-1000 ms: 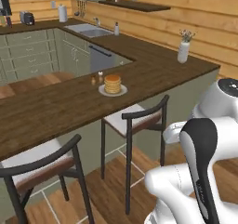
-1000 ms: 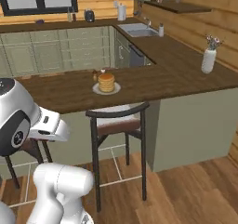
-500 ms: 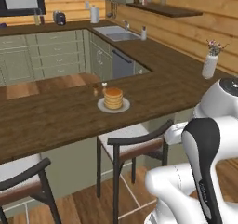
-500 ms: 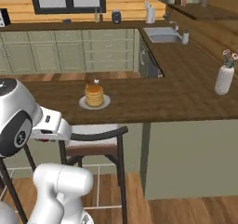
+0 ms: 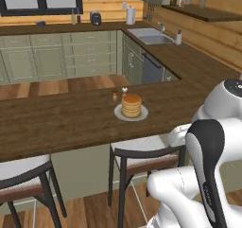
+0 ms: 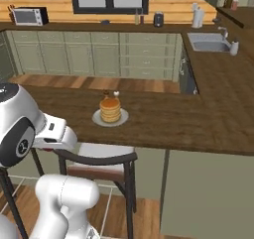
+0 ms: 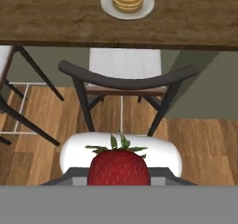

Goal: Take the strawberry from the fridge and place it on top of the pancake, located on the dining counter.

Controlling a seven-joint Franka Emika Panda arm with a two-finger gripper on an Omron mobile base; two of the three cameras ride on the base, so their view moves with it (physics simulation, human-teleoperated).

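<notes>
From the left base view, the whole kitchen has swung sideways over the last second, so the base has been driving; the stack of round golden-brown pancakes on its small white plate (image 5: 131, 106) now sits nearly dead ahead on the long dark brown wooden table (image 5: 61, 120). The right base view agrees, with bare table all round the plate (image 6: 110, 117) apart from two small shakers just behind it. In the hand view the fingers are closed on the small red heart-shaped strawberry (image 7: 119, 166); beyond them a dark-framed stool (image 7: 125, 81) stands below the table edge, so I judge the reach should go up and over it.
</notes>
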